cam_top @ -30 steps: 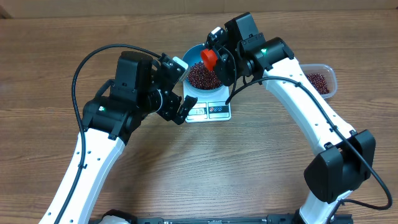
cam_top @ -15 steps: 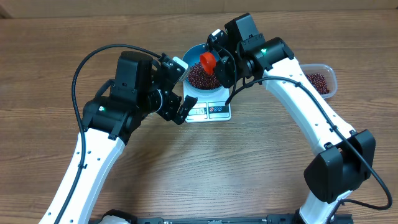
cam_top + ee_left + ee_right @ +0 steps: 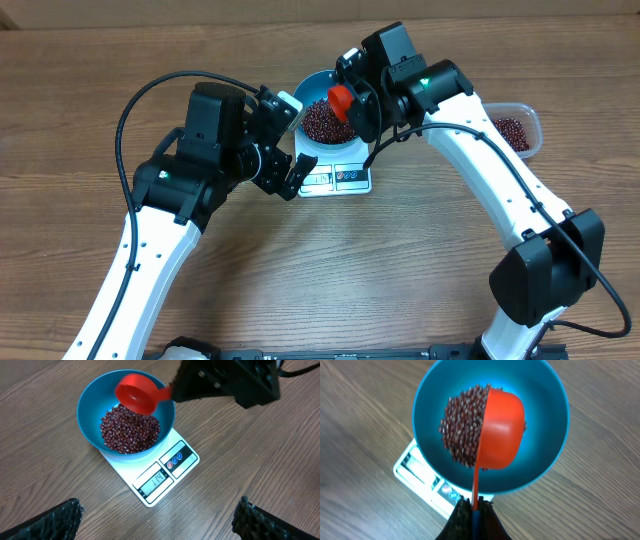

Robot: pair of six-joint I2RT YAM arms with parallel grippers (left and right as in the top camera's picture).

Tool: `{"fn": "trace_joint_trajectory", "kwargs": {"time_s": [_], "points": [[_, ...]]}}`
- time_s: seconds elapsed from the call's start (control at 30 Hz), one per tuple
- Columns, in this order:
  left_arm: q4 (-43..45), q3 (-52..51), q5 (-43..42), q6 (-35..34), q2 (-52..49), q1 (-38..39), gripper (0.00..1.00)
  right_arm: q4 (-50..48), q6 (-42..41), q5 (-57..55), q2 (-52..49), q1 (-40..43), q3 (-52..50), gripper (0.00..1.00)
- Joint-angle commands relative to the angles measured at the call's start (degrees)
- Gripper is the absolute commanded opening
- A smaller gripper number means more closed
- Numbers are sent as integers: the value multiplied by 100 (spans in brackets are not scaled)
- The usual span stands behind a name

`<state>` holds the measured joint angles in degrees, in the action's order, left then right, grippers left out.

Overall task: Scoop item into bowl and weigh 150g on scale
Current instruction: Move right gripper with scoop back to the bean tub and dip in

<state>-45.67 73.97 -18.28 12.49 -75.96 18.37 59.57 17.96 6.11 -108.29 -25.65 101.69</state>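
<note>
Right claw (image 3: 472, 510) is pinched on the scoop (image 3: 501, 430) handle, the scoop tipped above the bowl (image 3: 547, 420), evidently for emptying. Beans (image 3: 460, 430) are heaped in the bowl, which is set on the scale (image 3: 165, 472) for weighing. Nearer, the left claw (image 3: 157, 525) is spread, empty.

Blue bowl (image 3: 89, 415), red scoop (image 3: 136, 394), tub (image 3: 533, 122) perhaps clear.

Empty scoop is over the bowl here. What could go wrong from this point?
The scoop, held at its handle end by the right gripper's shut jaws, hangs tilted over the beans; touching the bowl could disturb the reading.
The display appears to read 114, so another full scoop might overshoot.
The left gripper, jaws open, sits beside the scale and could nudge it.
</note>
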Motion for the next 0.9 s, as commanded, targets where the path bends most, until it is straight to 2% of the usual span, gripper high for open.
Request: {"fn": "trace_joint_trajectory", "kwargs": {"time_s": [0.0, 0.03, 0.13, 0.23, 0.37, 0.57, 0.77, 0.87], "points": [[2, 76, -79, 125, 66, 2, 100, -83, -127, -442, 319, -37, 157, 4], [2, 76, -79, 125, 66, 2, 100, -94, -280, -439, 319, -37, 157, 4], [2, 76, -79, 125, 66, 2, 100, 7, 0, -393, 361, -37, 157, 4], [2, 76, -79, 125, 66, 2, 99, -111, -610, -490, 466, 63, 160, 4], [2, 76, -79, 125, 66, 2, 100, -103, -638, -293, 835, 461, 164, 4], [2, 76, -79, 127, 66, 2, 100, 11, -1029, -310, 1261, 1858, 164, 4], [2, 76, -79, 125, 66, 2, 100, 697, -1032, -682, 907, 3106, 63, 4], [2, 76, -79, 125, 66, 2, 100, 831, -1027, -693, 697, 3335, 63, 4]]}}
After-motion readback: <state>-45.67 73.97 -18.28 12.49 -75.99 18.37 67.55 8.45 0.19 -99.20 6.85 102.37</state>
